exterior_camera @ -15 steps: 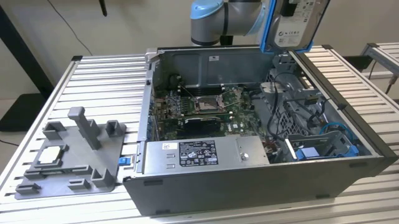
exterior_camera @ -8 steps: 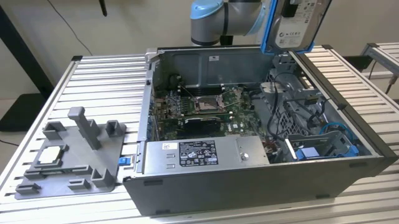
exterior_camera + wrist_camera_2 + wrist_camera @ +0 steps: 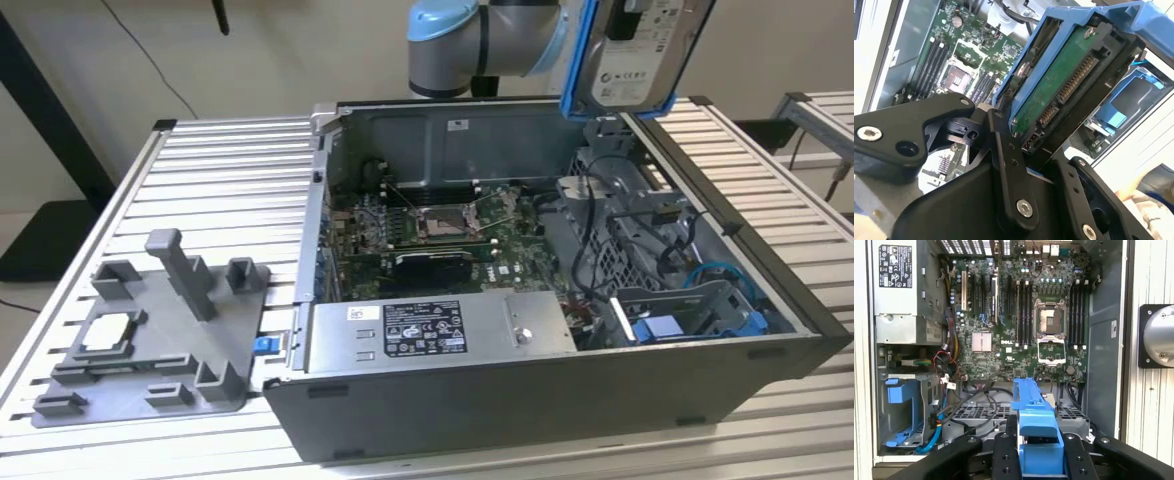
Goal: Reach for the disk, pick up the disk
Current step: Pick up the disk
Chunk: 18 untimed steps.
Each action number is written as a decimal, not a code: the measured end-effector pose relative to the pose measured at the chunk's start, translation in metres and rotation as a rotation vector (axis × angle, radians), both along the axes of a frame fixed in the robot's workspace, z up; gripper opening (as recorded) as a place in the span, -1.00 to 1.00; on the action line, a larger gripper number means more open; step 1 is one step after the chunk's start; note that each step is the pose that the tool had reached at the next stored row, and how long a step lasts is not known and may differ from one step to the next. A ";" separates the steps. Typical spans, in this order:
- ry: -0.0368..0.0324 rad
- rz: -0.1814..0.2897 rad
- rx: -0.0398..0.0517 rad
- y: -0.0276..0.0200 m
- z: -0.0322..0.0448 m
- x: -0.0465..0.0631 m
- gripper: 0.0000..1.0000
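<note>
Above the open computer case: I hold the disk (image 3: 641,55) up in the air, well clear of the case (image 3: 534,400), over its corner at the exterior view's upper right.
Pincer: my pincer (image 3: 1035,457) is clamped on the disk; in both wrist views my black fingers (image 3: 1004,455) press on either side of its blue frame.
Disk, exterior view: its white label faces the camera, the blue frame runs down its edge, and it hangs nearly upright, a little tilted.
Disk, second wrist view: the green circuit side and connector of the disk (image 3: 1064,85) face the camera, with the blue frame around them.
Disk, first wrist view: the blue frame's edge (image 3: 1036,425) stands between my fingers, with the motherboard (image 3: 1019,320) far beneath.
Case: it lies on its side on the slatted desk (image 3: 227,170), lid off, with the power supply (image 3: 427,330) along the near wall.
Drive bay: a blue bracket (image 3: 661,328) sits in the bay at the case's near corner, on the exterior view's right.
Desk, exterior view's left: a grey fixture (image 3: 160,330) rests there, with a small silver square chip (image 3: 110,332) lying on it.
</note>
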State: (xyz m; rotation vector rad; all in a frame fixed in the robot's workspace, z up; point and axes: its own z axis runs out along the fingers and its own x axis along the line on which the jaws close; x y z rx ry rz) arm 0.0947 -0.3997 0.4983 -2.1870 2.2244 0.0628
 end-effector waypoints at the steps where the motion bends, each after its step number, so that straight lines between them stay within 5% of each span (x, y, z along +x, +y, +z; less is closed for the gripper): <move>1: 0.0000 0.000 0.0000 -0.0007 0.0000 0.000 -1.00; 18: 0.0000 0.000 0.0002 -0.0254 -0.0001 0.000 -1.00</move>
